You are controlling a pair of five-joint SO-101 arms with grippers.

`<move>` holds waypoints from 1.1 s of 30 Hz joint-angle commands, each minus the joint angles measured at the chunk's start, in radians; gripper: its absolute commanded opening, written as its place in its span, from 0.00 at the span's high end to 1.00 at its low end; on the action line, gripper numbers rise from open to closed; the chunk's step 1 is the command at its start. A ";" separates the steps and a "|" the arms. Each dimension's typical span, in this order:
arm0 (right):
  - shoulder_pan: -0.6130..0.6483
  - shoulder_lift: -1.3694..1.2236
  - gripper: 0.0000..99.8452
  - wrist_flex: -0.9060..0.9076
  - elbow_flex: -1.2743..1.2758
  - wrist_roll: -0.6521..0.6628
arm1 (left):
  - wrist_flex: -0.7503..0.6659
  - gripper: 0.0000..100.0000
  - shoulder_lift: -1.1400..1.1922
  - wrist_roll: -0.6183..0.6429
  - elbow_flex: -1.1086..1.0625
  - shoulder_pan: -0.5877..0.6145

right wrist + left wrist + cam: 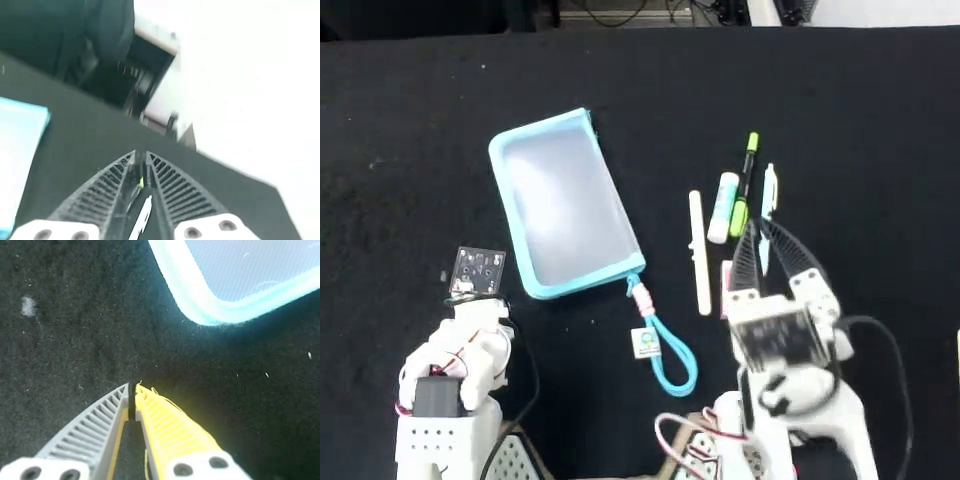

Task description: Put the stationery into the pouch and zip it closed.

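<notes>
Stationery lies in a loose row on the black table (pixel 410 140), right of the pouch (pixel 565 205) and apart from it: a white stick (pixel 700 252), a glue stick (pixel 723 207), a green highlighter (pixel 744 185) and a white pen (pixel 769 190), all roughly parallel and close together. The pouch, translucent with a light blue border, lies flat near the middle of the table, and its blue loop strap (pixel 672 365) trails from one corner toward the arms. The right gripper (pixel 758 228) sits over the near ends of the highlighter and the pen. In the right wrist view both show just under it, but whether it is fully closed cannot be told; it does not have hold of the pen. The left gripper (pixel 132 390) is closed tip to tip with nothing in it, low over bare table just beside a corner of the pouch, not touching it. The left arm (pixel 455 360) sits at the near edge, on the pouch's side
</notes>
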State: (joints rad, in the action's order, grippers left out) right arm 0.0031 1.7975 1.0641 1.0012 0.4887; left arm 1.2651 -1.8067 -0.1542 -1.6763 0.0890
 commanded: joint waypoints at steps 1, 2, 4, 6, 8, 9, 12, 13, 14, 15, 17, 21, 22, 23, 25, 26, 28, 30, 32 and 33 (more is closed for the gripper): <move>0.037 0.008 0.99 -0.003 -0.208 0.002 | 0.005 0.97 -0.009 -0.003 -0.022 -0.012; 0.037 -0.031 0.99 0.014 -0.255 0.002 | 0.005 0.97 -0.009 -0.003 -0.022 -0.012; 0.037 -0.127 0.99 0.054 -0.355 0.002 | 0.002 0.97 -0.009 -0.008 -0.022 -0.012; 0.038 -0.229 0.99 0.101 -0.444 -0.003 | -0.006 0.97 -0.011 -0.009 -0.022 -0.004; 0.038 -0.335 0.99 0.150 -0.513 -0.057 | -0.064 0.97 -0.011 -0.009 -0.022 0.002; 0.038 -0.389 0.99 0.173 -0.536 -0.095 | -0.097 0.97 -0.011 -0.009 -0.019 0.019; 0.071 -0.542 0.99 0.235 -0.559 -0.176 | -0.255 0.97 -0.011 -0.009 -0.005 0.104; 0.098 -0.591 0.99 0.255 -0.558 -0.183 | -0.310 0.97 -0.011 -0.009 -0.010 0.139; 0.129 -0.639 0.99 0.270 -0.550 -0.186 | -0.370 0.97 -0.011 -0.009 -0.013 0.176; 0.164 -0.685 0.99 0.276 -0.533 -0.187 | -0.422 0.97 -0.011 -0.009 -0.015 0.213; 0.245 -0.783 0.98 0.255 -0.484 -0.187 | -0.519 0.97 -0.011 -0.009 -0.022 0.292; 0.382 -0.974 0.88 0.114 -0.323 -0.218 | -0.608 0.97 -0.011 -0.009 -0.022 0.414; 0.410 -1.023 0.86 0.066 -0.277 -0.244 | -0.621 0.97 -0.011 -0.009 -0.022 0.427; 0.431 -1.070 0.85 0.017 -0.232 -0.265 | -0.631 0.97 -0.011 -0.009 -0.021 0.433; 0.460 -1.170 0.84 -0.094 -0.156 -0.287 | -0.634 0.95 -0.011 -0.009 -0.012 0.432; 0.466 -1.216 0.85 -0.144 -0.131 -0.292 | -0.629 0.93 -0.009 -0.009 0.002 0.421; 0.468 -1.310 0.84 -0.221 -0.107 -0.302 | -0.628 0.87 -0.003 -0.009 0.033 0.392; 0.465 -1.397 0.84 -0.264 -0.107 -0.325 | -0.626 0.84 -0.002 -0.008 0.062 0.352; 0.465 -1.481 0.84 -0.285 -0.122 -0.353 | -0.605 0.85 -0.002 -0.008 0.096 0.311; 0.465 -1.518 0.84 -0.292 -0.131 -0.365 | -0.591 0.85 0.000 -0.008 0.111 0.285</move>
State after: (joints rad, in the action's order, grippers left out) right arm 0.4526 0.4104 0.8370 0.8968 0.1711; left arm 0.6575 -1.8052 -0.1573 -1.6625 0.4542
